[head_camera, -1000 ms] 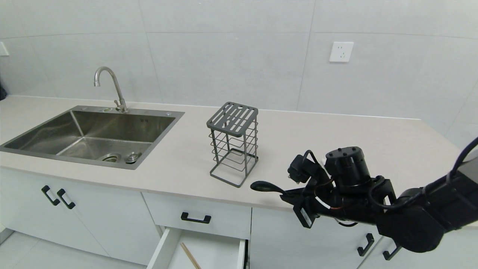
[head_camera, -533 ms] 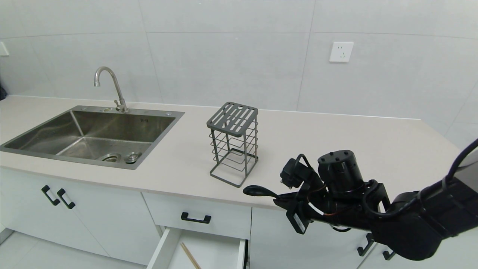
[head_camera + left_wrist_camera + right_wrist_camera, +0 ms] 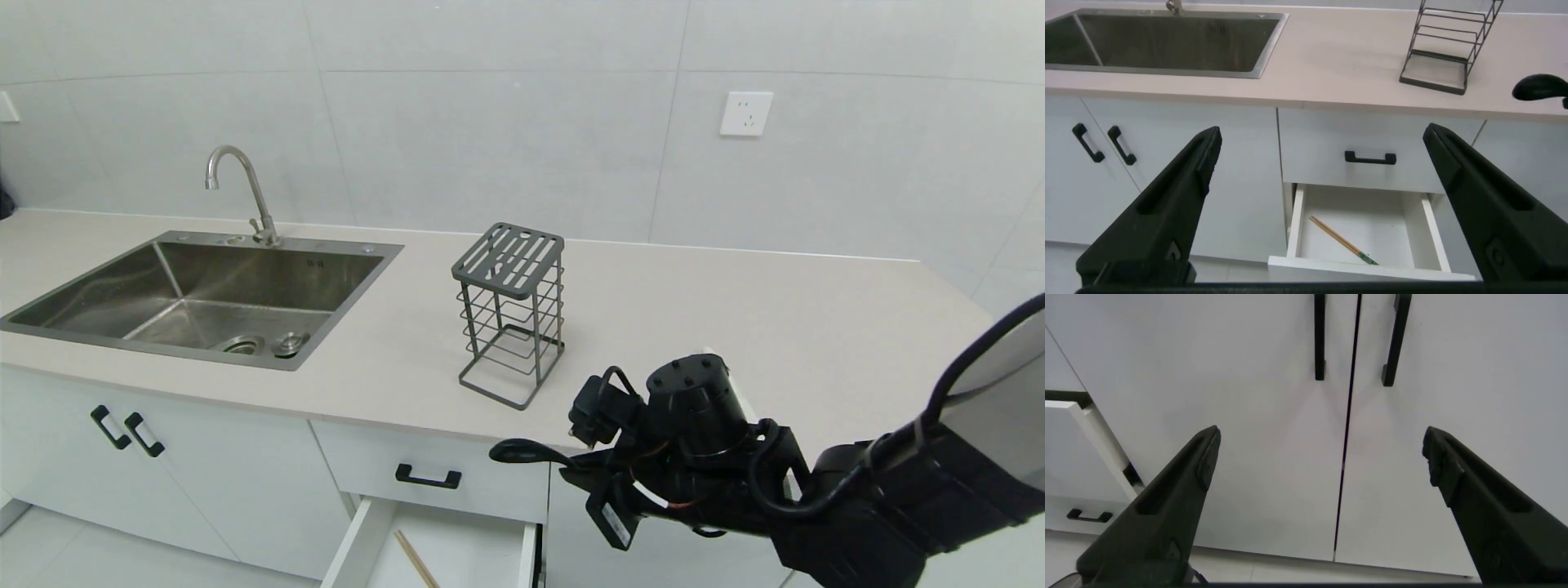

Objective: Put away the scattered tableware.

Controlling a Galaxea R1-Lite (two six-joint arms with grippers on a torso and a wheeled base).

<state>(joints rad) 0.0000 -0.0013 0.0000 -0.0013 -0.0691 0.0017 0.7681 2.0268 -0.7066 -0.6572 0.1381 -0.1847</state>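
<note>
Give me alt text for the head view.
The right arm is low on the right, a black spoon jutting from its end near an open drawer holding chopsticks. Behind, a counter bears a sink and wire rack.

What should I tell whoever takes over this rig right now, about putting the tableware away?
Left gripper: open, holding nothing, in front of the cabinets, facing the open drawer.
Right gripper: a black spoon juts from it, level with the counter edge, higher than the drawer and to its right; grip unclear.
Done: chopsticks lie in the drawer.
Left: get the spoon into the drawer, then probably shut it.
</note>
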